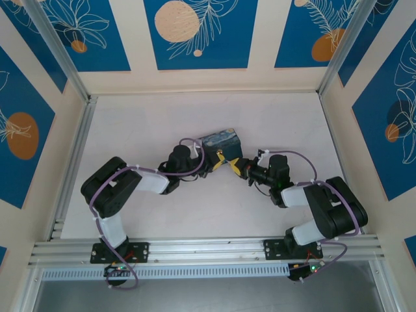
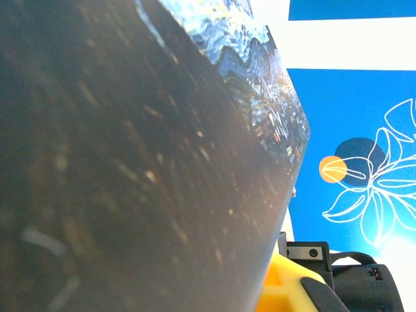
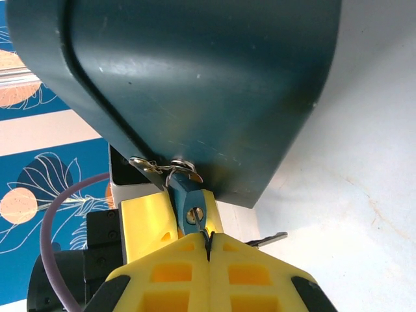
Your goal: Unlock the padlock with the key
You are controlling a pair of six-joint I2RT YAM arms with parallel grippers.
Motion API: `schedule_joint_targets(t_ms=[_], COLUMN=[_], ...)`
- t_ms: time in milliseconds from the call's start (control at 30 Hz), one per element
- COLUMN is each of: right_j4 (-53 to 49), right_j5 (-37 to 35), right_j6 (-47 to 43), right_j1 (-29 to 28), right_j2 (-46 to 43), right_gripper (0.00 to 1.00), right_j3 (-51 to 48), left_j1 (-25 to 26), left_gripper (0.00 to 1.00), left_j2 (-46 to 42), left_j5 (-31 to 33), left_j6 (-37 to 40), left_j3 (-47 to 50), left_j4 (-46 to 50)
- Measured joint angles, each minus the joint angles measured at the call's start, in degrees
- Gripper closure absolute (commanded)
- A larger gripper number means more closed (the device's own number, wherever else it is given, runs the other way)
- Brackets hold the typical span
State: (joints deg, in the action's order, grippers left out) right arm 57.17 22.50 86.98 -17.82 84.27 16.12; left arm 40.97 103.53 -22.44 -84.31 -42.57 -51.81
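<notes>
Padlock [image 3: 188,203] at box [image 3: 195,78] lower edge, just above rt hand [image 3: 208,238], table [image 3: 351,195] beside

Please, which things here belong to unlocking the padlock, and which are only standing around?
For the job: painted box; padlock on its latch; key, apparently pinched in the right tool; left tool at the box.
Only around: blue flower wall panels; metal rail.
</notes>
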Motion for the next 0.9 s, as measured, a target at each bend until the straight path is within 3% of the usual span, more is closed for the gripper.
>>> schedule_joint_targets(t_ms=[533, 900], right_j4=[10.69, 7.56], right_j5=[4.68, 6.97], right_j6=[-1.22, -8.15], right_j1=[1.57, 1.92], right_j2=[9.38, 9.55], right_gripper=[1.00, 1.00], right_j3=[2.29, 5.95], left_j1=[-0.52, -1.38], left_gripper=[1.00, 1.00], left_j2=[0.00, -0.42], left_j5=[0.04, 0.39], left_j6=[-1.33, -2.21], left_j3=[0.00, 0.00], left_j4=[-0.07, -1.31])
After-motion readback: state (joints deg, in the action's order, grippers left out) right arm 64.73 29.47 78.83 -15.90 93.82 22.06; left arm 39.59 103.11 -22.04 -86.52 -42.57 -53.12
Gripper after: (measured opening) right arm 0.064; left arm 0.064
